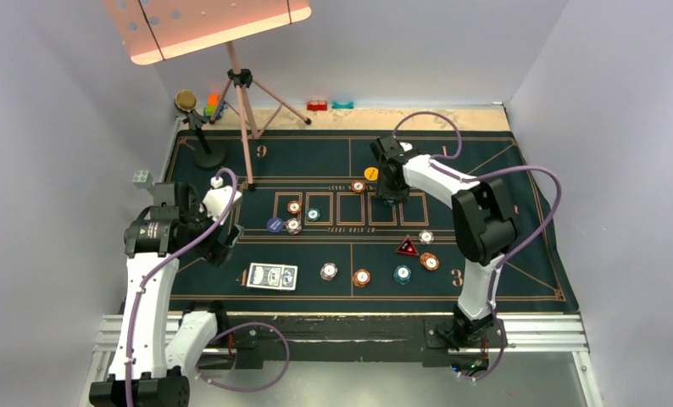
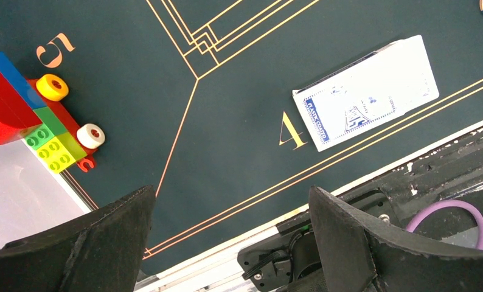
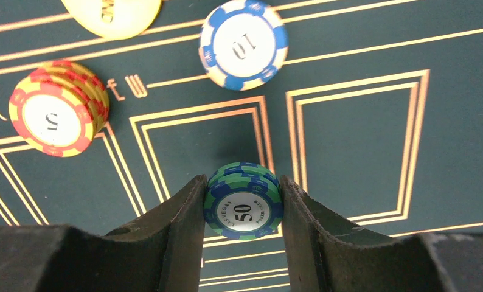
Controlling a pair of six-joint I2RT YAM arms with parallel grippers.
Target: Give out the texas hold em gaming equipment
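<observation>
Green-and-blue chips marked 50 sit as a small stack between the fingers of my right gripper. It is closed partway, with both pads against the stack's rim, at the border of an outlined box on the dark mat. My left gripper is spread fully and holds nothing, hovering above the mat near the deck of cards.

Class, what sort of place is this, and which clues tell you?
Probably a robotics lab cell staged as a poker table: a dark green hold'em mat, poker chips like the green 50 chip, a card deck, and two robot arms inside plain white walls.
</observation>
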